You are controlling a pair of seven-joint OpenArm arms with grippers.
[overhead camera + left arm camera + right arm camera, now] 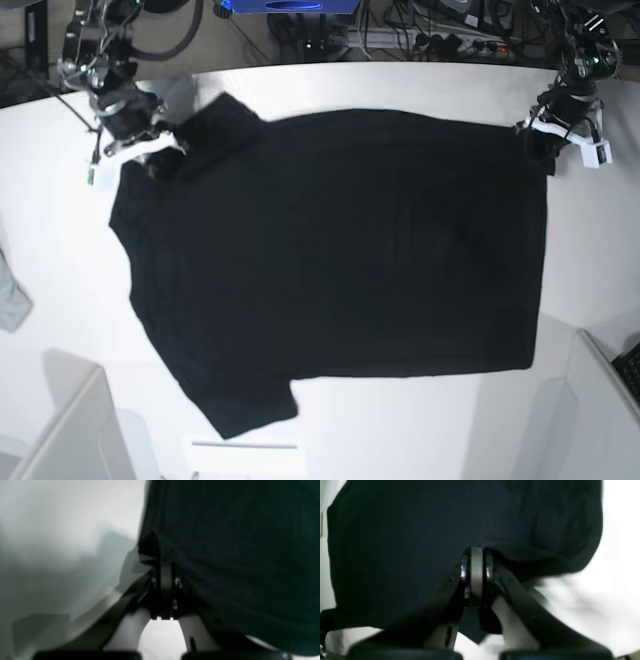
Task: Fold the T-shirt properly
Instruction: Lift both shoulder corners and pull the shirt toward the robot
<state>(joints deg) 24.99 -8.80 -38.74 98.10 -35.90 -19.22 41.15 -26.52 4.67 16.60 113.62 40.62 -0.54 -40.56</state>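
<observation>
T-shirt: the black T-shirt (340, 260) was spread out over the middle of the white table (590, 260), its far side held up off it by both grippers, filling most of the base view; no print showed on the upward side.
Sleeves: one short sleeve pointed to the lower left of the base view, the other to the upper left, beside the right gripper.
Hem: the straight edge ran down the right side of the base view, its upper corner under the left gripper.
Left gripper: the left gripper (548, 140) sat at the upper right of the base view; its jaws were pressed together, pinching the T-shirt's corner there.
Left wrist view: black cloth (225, 555) filled the right half of the frame and hung over the closed fingertips (163, 572); the white table (62, 517) showed blurred on the left.
Right gripper: the right gripper (150, 155) sat at the upper left of the base view, at the shoulder by the sleeve; its jaws were pressed together, pinching the T-shirt's edge.
Right wrist view: black cloth (407, 542) covered the upper and left part of the frame, gathered at the closed fingertips (476, 565); a small flap of it hung below them.
Grey cloth: a small grey scrap (12, 295) lay at the left edge of the base view, well apart from the T-shirt.
Background: cables and a blue box (290, 6) ran along the top edge, beyond the table.
</observation>
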